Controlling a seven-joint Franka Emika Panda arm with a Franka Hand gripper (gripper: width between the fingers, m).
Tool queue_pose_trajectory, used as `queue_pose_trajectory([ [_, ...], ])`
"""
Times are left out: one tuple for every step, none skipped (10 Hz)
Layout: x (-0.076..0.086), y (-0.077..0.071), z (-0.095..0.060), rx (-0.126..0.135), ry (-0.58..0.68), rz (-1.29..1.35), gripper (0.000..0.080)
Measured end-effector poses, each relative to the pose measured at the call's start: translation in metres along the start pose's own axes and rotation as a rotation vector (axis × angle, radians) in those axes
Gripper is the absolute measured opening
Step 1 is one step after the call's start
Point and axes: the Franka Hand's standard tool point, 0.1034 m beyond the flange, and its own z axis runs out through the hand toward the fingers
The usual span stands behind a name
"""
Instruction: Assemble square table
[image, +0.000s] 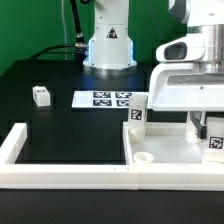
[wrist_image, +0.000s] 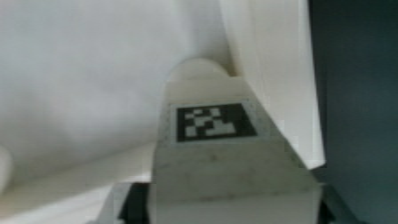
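On the exterior view's right, the square table top lies flat on the desk, a round socket at its near corner. Over its right edge the hand clamps a tagged leg block, fingers against both sides. A second leg block stands by the top's far corner. A third leg block lies left of the marker board.

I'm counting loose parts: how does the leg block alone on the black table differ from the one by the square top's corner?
The lone leg block sits apart toward the exterior view's left, touching nothing; the corner leg block stands right by the square top's rim. The lone one looks squat; the corner one looks taller and upright. The corner one's tag faces the camera; the lone one's is unclear. Both are small and white.
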Motion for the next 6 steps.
queue_pose_trajectory([
  [-0.001, 0.001, 0.000, -0.013, -0.002, 0.172, 0.0293],
  [-0.004, 0.002, -0.001, -0.042, -0.013, 0.381, 0.0293],
  [-0.005, 0.003, -0.002, -0.041, -0.023, 0.613, 0.0293],
  [-0.004, 0.006, -0.001, -0.011, -0.052, 0.848, 0.0293],
  [-0.002, 0.012, -0.001, 0.030, -0.114, 1.049, 0.0294],
  [-0.004, 0.011, -0.001, 0.026, -0.122, 1.101, 0.0294],
])
